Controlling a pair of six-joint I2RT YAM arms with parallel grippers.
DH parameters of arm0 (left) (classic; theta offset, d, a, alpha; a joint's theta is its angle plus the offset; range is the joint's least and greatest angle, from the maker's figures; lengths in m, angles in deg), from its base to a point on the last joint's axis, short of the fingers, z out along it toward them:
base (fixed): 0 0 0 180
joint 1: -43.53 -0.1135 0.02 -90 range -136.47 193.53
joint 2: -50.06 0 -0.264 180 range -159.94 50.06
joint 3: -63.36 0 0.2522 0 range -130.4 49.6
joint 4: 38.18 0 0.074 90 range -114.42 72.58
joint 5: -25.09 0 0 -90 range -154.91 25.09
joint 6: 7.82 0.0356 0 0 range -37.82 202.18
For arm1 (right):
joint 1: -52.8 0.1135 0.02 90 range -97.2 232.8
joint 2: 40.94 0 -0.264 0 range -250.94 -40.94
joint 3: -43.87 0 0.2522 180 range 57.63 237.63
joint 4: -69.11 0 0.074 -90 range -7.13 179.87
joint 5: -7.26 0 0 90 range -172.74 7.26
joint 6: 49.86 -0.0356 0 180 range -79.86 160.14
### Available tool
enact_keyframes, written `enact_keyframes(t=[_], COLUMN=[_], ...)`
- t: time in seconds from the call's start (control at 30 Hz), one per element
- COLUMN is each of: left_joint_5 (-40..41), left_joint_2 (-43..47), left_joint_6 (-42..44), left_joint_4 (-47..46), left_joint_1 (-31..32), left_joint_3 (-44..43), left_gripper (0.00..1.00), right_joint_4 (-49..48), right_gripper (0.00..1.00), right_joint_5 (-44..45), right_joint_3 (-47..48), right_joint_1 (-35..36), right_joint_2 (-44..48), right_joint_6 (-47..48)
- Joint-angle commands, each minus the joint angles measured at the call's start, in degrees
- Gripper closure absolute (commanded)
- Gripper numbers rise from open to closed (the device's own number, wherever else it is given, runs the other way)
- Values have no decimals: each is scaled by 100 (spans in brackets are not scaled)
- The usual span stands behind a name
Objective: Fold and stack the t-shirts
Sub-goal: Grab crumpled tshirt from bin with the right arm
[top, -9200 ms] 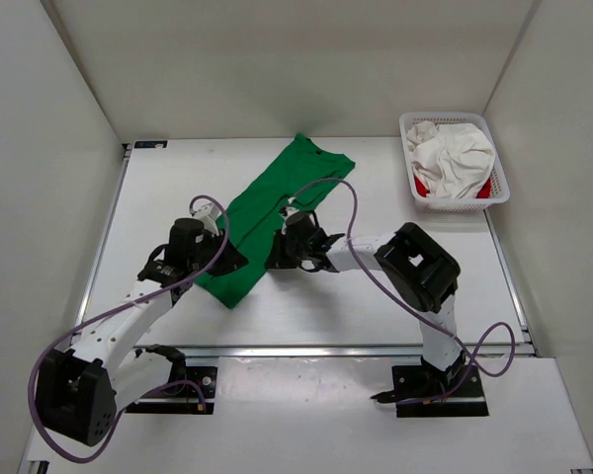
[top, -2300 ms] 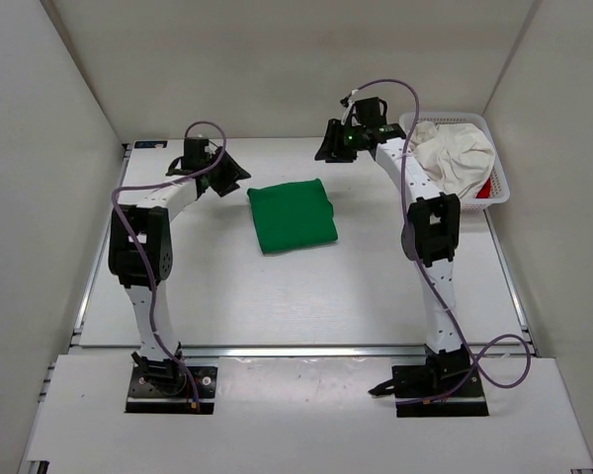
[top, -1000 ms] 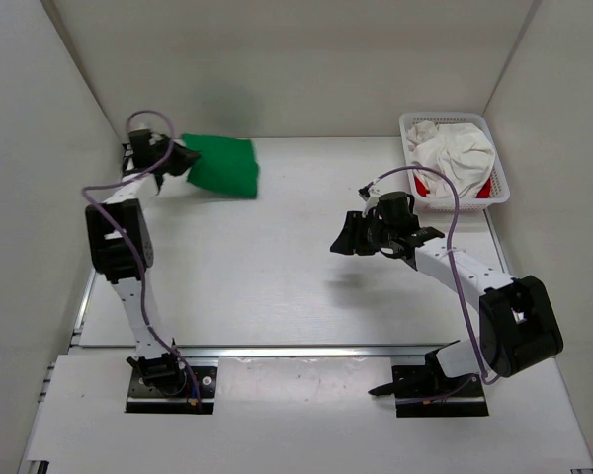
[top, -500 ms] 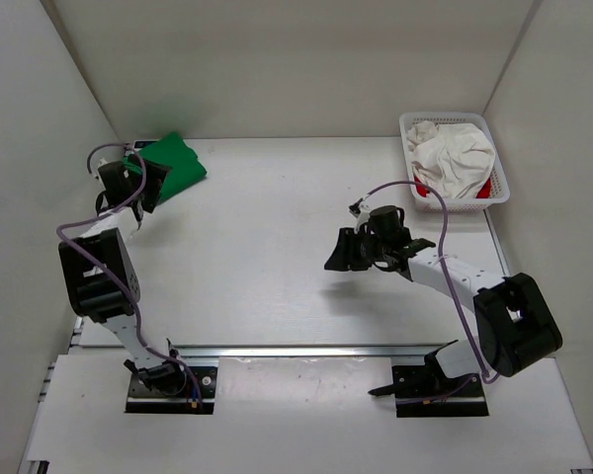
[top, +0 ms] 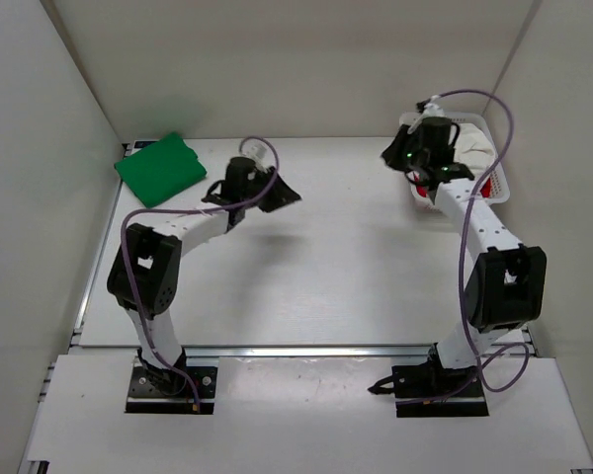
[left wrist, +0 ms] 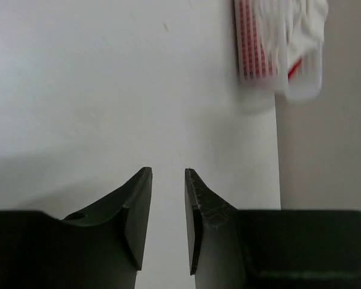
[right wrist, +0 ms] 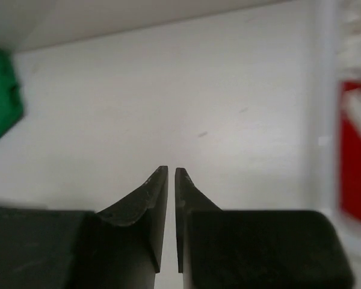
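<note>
White surface (top: 326,276) spreads out from the arm bases, with no shirt lying on its middle stretch. Over its left half hangs the left gripper (top: 282,194), pointing across toward the right. In its wrist view its fingers (left wrist: 138,211) stand a little apart with nothing between them.

Farther back on the right, the right gripper (top: 393,155) hovers just beside the near-left corner of the mesh basket (top: 498,168). Its fingers (right wrist: 156,205) are all but together, a thin slit showing, and they hold nothing.

The white t-shirt (top: 474,156) lies bunched in that basket. The red t-shirt (top: 418,186) shows through the mesh at the sides and seems to lie beneath it, though the arm hides part of the heap. At the far left corner the green t-shirt (top: 160,168) rests on the surface as a folded block, well apart from both grippers.

By my reading, one shirt is done and parked as the base of the stack, and the step in hand is fetching the second. The next move calls for the right fingers to spread, drop onto the white cloth on top and pinch one layer. The shirt must then come clear of the rim without dragging the red one along, and be laid flat mid-surface where the left arm can help spread it.
</note>
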Motion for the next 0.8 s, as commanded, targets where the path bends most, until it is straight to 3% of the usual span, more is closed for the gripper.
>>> enact_keyframes(t=[0.0,0.07,0.13,0.17,0.3,0.43,0.7,0.77], left_joint_5=[-484,-625,-661,-774,-924,-855,-739,-784], left_joint_2=[547,766,1021,1188,1688,2610,3510,3606], left_joint_6=[148,-17,-219,-299,24,25,183,148], left_joint_4=[45,-104,-656,-771,-773,-878,-693,-658], left_joint_1=[620,885,1157,1228,1431,1396,1212,1133], left_joint_3=[550,1015,1675,2034,2905,3864,4498,4534], left_gripper=[60,57,55,52,51,50,47,48], right_joint_4=[498,778,1033,1104,1886,1765,2914,2855], right_gripper=[90,69,54,52,50,49,47,51], right_joint_5=[1337,1515,1945,2051,1929,1850,2025,2008], right_joint_3=[612,1102,1509,1849,3290,3759,5998,5897], right_joint_1=[-797,-1158,-1536,-1616,-2065,-2215,-2312,-2320], right_joint_2=[-453,-777,-1120,-1418,-2631,-3134,-4636,-4734], right_joint_6=[512,696,968,1031,1189,1207,1066,1040])
